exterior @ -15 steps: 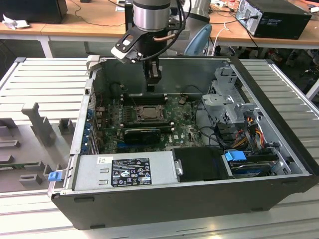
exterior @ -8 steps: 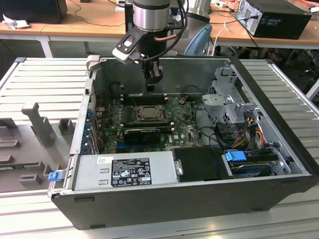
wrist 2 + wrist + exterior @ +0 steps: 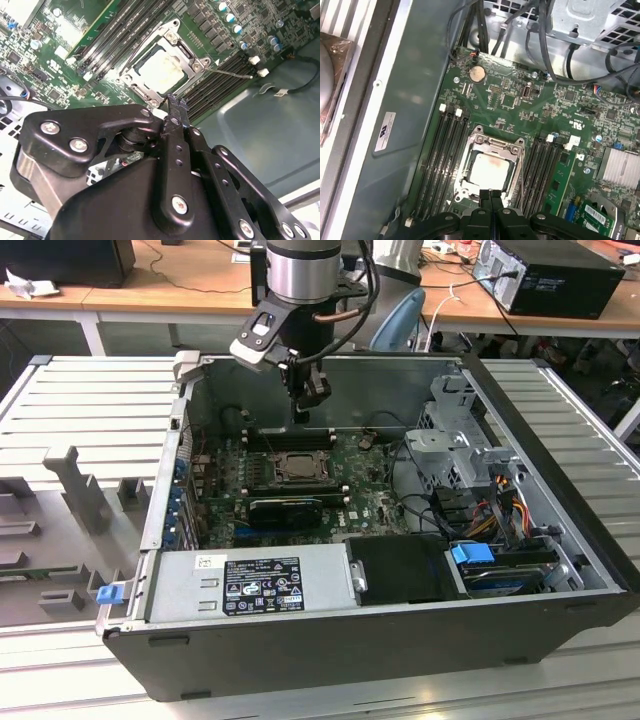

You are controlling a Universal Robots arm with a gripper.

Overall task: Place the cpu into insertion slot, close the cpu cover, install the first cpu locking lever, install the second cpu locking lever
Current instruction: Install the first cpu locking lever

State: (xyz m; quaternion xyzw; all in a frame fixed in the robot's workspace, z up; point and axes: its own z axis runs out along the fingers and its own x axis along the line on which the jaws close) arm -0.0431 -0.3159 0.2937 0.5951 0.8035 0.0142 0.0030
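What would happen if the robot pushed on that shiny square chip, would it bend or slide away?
Probably neither. The cpu looks like a flat, metal-faced plate, so likely stiff, not bendy. The cpu cover frames its edges, so a sideways push probably wouldn't slide it. It looks thin and small, so likely light.

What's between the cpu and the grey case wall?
In the first wrist view: the cpu cover frame edge, then a bank of long black memory slots.

One cpu (image 3: 489,170), one cpu cover (image 3: 497,141), one coin battery (image 3: 477,74), and seemingly two banks of memory slots (image 3: 442,160).
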